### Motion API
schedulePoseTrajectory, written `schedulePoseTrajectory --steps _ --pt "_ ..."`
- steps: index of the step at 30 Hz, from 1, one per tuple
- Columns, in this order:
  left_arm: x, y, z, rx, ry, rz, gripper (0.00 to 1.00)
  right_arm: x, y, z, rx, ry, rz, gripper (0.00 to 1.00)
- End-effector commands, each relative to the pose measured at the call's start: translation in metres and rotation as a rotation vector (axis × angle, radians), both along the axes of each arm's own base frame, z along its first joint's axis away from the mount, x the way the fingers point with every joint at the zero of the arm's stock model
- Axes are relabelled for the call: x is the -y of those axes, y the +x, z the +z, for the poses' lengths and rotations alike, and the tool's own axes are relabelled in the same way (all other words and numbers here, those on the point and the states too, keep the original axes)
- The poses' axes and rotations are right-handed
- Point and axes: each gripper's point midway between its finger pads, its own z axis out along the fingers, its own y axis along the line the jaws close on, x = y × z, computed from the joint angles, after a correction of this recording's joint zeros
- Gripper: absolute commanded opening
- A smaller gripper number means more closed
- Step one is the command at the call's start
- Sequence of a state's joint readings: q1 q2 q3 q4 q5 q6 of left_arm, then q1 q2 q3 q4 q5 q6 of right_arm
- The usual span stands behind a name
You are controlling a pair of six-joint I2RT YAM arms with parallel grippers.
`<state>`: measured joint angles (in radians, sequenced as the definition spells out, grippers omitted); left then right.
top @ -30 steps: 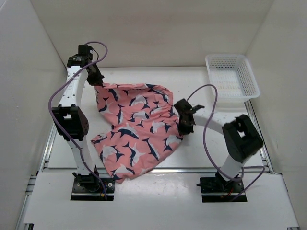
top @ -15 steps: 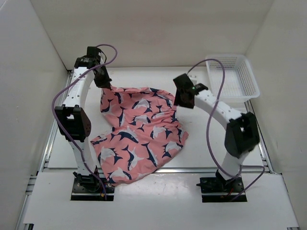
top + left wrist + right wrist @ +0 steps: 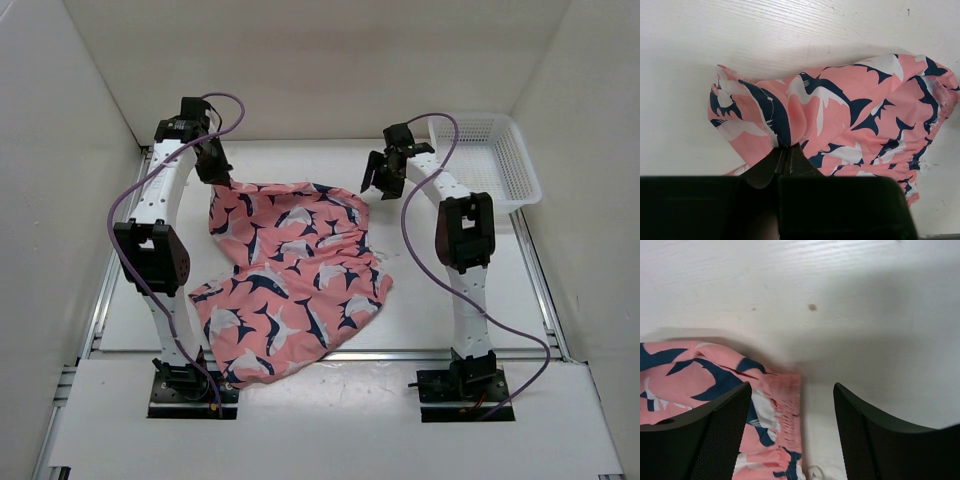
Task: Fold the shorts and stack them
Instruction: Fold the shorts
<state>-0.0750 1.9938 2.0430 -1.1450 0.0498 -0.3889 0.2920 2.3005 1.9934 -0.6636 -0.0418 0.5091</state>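
The salmon-pink shark-print shorts (image 3: 290, 270) lie spread and rumpled across the middle of the table, one leg reaching the near edge. My left gripper (image 3: 218, 178) is shut on their far-left corner. The left wrist view shows its fingertips (image 3: 785, 150) pinching a bunched fold of the shorts (image 3: 865, 110). My right gripper (image 3: 378, 183) hovers open over the far-right corner and holds nothing. In the right wrist view the elastic waistband (image 3: 785, 405) lies on the table between its two spread fingers (image 3: 720, 430), next to a bit of white drawstring (image 3: 812, 472).
A white plastic mesh basket (image 3: 485, 155) stands at the far right corner, close behind the right arm. White walls enclose the table on the left, back and right. Bare white tabletop (image 3: 440, 290) lies right of the shorts.
My right gripper opened, released the shorts' right edge and swung up to the far right corner. The left gripper shifted slightly right with its corner, then held still.
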Motion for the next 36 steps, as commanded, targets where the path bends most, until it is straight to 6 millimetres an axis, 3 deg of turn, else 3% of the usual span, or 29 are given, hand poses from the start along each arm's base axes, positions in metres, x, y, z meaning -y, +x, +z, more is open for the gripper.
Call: schedulePoseTrajectory --steps 1,6,14,18,21,22,26,28,30,32,36 --pt "0.0 -0.003 0.045 0.11 -0.007 -0.013 0.1 -0.027 -0.002 0.016 0.029 0.044 0.169 0.72" --pt "-0.002 0.001 0.039 0.097 -0.013 -0.009 0.1 -0.031 -0.006 -0.002 0.031 0.036 0.289 0.79" --pt "-0.001 0.007 0.044 0.11 -0.022 -0.014 0.1 -0.029 -0.003 -0.014 0.038 0.0 0.377 0.73" --pt "-0.004 0.011 0.053 0.13 -0.03 -0.009 0.1 -0.032 -0.003 -0.007 0.033 -0.02 0.402 0.72" --pt "-0.006 0.013 0.056 0.136 -0.04 -0.006 0.1 -0.034 -0.002 -0.014 0.028 -0.05 0.42 0.63" --pt "-0.006 0.013 0.06 0.14 -0.04 -0.007 0.1 -0.034 -0.002 -0.014 0.028 -0.05 0.42 0.54" --pt "-0.004 0.015 0.059 0.142 -0.048 -0.012 0.1 -0.042 -0.003 -0.014 0.03 -0.009 0.451 0.38" --pt "-0.004 0.015 0.059 0.143 -0.043 -0.019 0.1 -0.045 -0.005 -0.016 0.018 0.011 0.461 0.38" --pt "-0.004 0.015 0.059 0.143 -0.043 -0.019 0.1 -0.049 -0.007 -0.012 0.019 0.033 0.484 0.49" --pt "-0.003 0.016 0.055 0.131 -0.05 -0.024 0.1 -0.054 -0.007 -0.014 0.015 0.056 0.505 0.53" --pt "-0.003 0.018 0.054 0.133 -0.05 -0.024 0.1 -0.055 -0.015 -0.027 -0.037 0.072 0.513 0.53"
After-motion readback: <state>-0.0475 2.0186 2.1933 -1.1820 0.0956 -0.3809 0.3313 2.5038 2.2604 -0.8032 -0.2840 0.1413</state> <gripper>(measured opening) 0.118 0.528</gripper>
